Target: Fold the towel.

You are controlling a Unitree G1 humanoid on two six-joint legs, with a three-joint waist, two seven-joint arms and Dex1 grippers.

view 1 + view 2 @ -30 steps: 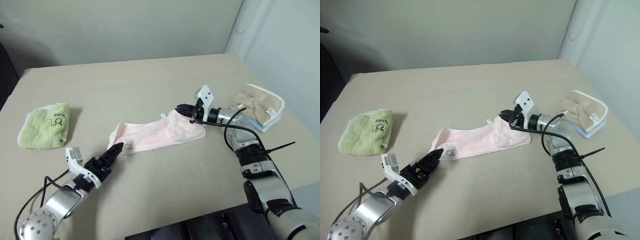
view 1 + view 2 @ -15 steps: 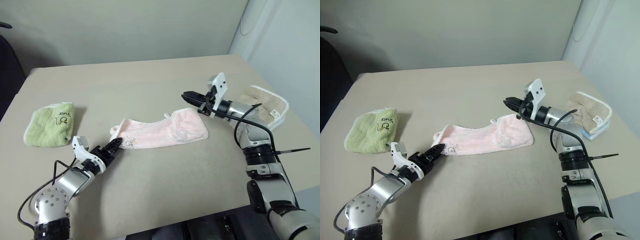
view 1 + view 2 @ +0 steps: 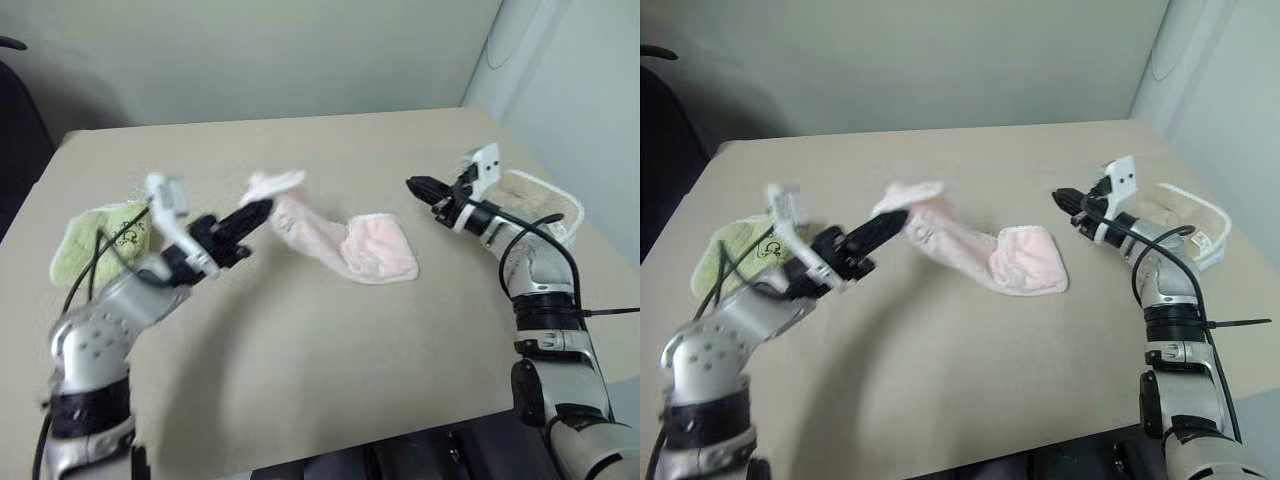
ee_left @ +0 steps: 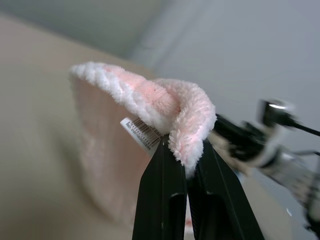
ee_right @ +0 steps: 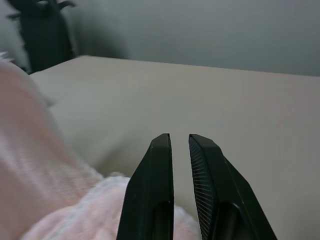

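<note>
Towel (image 3: 340,235), pink, hangs by one end from the clenched left claw (image 3: 262,211) while its other end rests on the surface (image 3: 330,340), mid-fold, so next comes laying the held end down over the other, with the right claw empty and nearly closed.

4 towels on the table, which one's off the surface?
The pink towel: the left gripper holds one end raised. The green towel, beige towel and light blue towel lie flat.

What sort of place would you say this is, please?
Probably an indoor test or training room: a plain beige table set by bare pale walls, with only a pink towel, a green towel and a tan towel on top of a light blue one laid out.
</note>
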